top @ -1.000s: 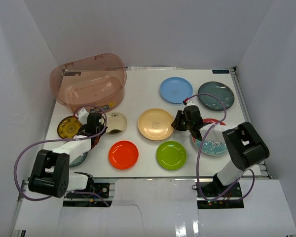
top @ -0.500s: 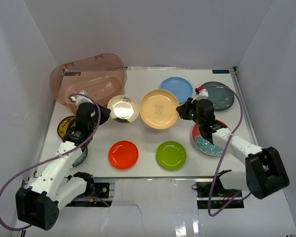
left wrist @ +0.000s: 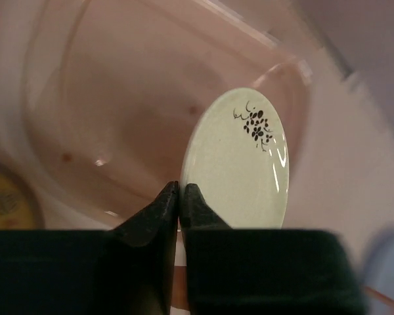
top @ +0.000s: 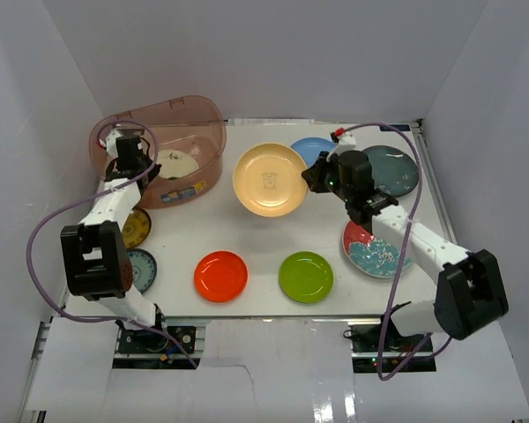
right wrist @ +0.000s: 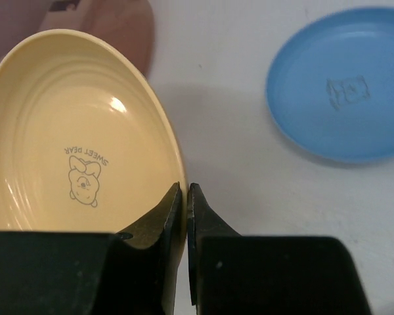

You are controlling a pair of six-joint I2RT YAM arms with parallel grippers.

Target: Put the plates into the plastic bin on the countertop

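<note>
plastic bin [top: 208,139]: translucent pinkish-brown tub, upright at the far-left corner of the bench [top: 247,236].
cream plate [left wrist: 243,167]: dark sprig motif, rim pinched in the left pincer [left wrist: 179,197], tilted within the bin.
tan-yellow plate [right wrist: 72,144]: bear print, rim pinched in the right pincer [right wrist: 186,197], tilted above mid-bench.
blue plate [right wrist: 341,111], dark teal plate [top: 390,169]: flat, far right.
floral plate [top: 375,253]: flat, right edge.
orange-red plate [top: 220,276], green plate [top: 306,276]: flat, near edge, apart.
yellow patterned plate [top: 137,227], grey patterned plate [top: 142,269]: flat, left, partly hidden.
</note>
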